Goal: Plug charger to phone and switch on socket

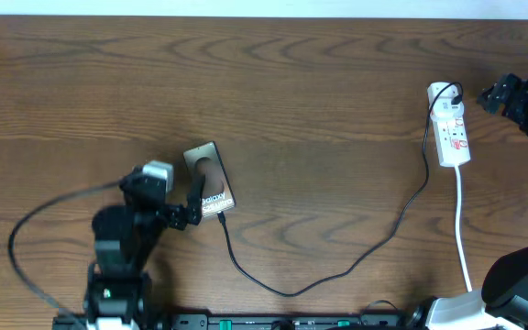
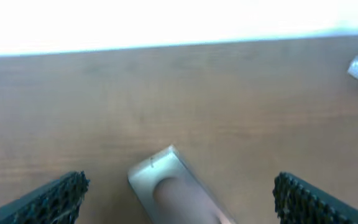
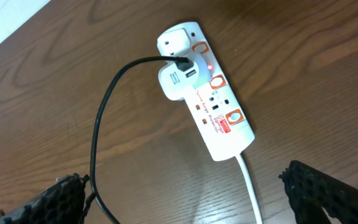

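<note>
The phone lies on the table left of centre, its Galaxy lettering at the near end. It fills the lower middle of the left wrist view. My left gripper is open, its fingers well above the table, just left of the phone. The charger cable runs from the phone's near end across the table to a white adapter in the socket strip. A small red light glows on the strip. My right gripper is open and empty, just right of the strip.
The strip's white cord runs toward the table's front edge, and it also shows in the right wrist view. My left arm's black cable loops at the front left. The right arm base stands at the front right.
</note>
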Available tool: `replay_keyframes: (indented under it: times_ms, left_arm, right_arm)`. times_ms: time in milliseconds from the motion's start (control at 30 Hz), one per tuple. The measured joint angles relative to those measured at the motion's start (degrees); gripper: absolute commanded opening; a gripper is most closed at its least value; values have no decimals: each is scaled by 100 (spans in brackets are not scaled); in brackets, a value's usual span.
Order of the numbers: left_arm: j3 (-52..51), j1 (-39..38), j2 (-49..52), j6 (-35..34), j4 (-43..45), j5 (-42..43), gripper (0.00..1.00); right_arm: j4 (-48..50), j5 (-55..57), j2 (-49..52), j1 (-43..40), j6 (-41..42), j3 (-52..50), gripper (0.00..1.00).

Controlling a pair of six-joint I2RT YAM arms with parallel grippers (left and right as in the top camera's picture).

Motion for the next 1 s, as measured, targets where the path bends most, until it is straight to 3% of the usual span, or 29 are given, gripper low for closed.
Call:
replay_keyframes:
  times_ms: [267,867,1000]
  left_arm:
    - [-879,22,-1467,-98,1121,-109,97]
    - [-1174,608,-2785,-520,984,-1027,97]
    - [-1338,619,-3093,-557,431,-1056,97]
  right_arm:
    - [0,0,0,0,0,0,99]
    - [4,2,0,0,0,0,99]
    - [2,2,0,0,0,0,99]
